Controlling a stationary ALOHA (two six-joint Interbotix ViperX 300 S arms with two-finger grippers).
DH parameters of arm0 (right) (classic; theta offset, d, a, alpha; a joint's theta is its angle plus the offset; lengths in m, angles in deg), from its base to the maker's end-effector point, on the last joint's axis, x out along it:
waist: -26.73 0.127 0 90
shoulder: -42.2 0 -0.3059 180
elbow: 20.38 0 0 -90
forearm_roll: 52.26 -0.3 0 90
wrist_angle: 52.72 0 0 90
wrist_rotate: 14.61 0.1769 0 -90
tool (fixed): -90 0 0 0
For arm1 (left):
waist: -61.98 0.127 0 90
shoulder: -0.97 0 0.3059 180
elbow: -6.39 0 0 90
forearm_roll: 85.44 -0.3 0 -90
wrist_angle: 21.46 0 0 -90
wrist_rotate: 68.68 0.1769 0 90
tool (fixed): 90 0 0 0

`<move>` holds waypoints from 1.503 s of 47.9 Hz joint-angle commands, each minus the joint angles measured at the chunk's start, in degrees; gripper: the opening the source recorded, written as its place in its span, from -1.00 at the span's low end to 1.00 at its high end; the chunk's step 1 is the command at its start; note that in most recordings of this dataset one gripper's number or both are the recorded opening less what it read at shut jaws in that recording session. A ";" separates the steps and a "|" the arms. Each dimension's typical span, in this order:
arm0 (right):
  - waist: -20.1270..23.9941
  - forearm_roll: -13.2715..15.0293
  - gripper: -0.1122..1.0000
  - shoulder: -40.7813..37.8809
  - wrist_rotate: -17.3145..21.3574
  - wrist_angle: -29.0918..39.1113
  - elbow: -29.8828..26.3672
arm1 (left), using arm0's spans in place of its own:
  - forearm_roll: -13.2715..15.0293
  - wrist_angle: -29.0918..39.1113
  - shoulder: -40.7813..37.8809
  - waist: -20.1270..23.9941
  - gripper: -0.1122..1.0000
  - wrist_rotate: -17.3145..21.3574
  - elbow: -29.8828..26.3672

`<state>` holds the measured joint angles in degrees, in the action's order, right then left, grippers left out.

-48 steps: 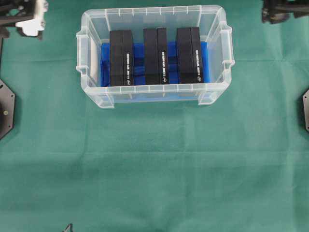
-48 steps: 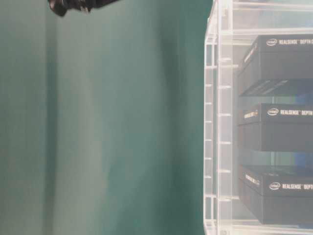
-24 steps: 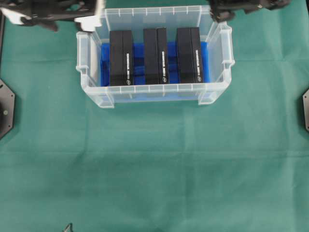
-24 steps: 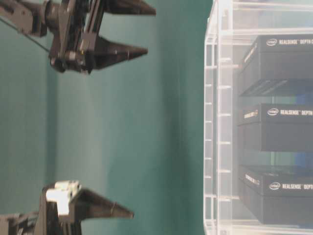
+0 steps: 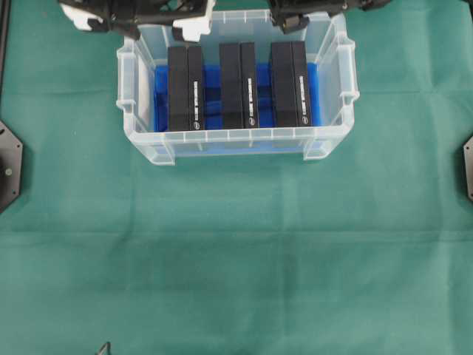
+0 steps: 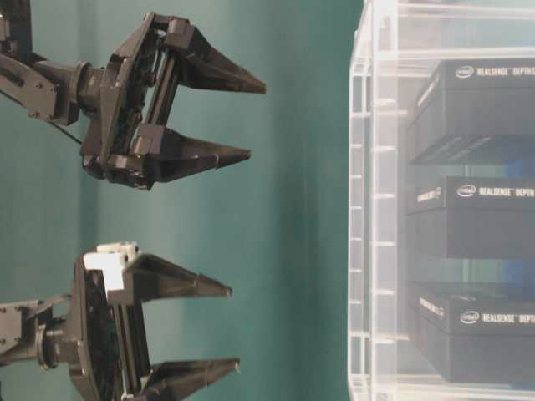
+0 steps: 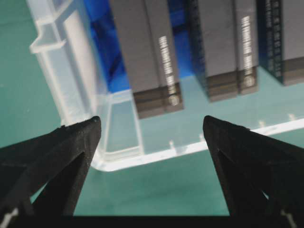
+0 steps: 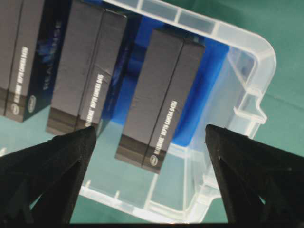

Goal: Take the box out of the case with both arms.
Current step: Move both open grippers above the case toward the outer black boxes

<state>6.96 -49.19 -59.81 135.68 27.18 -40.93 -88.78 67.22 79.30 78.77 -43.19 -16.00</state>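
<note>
three black boxes stand side by side on edge inside the clear plastic case (image 5: pixel 340 89), on its blue floor sheet (image 5: pixel 211 96): the left box (image 5: pixel 185 89), the middle box (image 5: pixel 238 85) and the right box (image 5: pixel 289 83), none of them touched by a gripper. the case sits on the green cloth (image 5: pixel 236 259), and at its far rim the left gripper (image 5: pixel 148 16), with white fittings, hangs over the left corner with its jaws spread wide and empty. beside it the right gripper (image 5: pixel 299 11) hangs over the far rim above the right box, its jaws likewise wide apart and holding nothing.
</note>
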 commanded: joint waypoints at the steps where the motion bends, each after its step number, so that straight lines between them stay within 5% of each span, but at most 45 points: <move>1: 0.44 0.09 0.92 0.44 0.09 -0.26 -1.85 | -0.26 -0.09 0.09 -0.09 0.85 0.26 -2.37; 72: 0.88 -0.09 0.92 -0.62 0.35 -0.26 -2.46 | -0.97 -0.09 -0.53 -0.09 0.85 -0.18 -2.46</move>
<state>7.66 -49.19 -61.22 135.95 27.18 -41.81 -89.48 67.31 78.07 78.77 -43.28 -17.23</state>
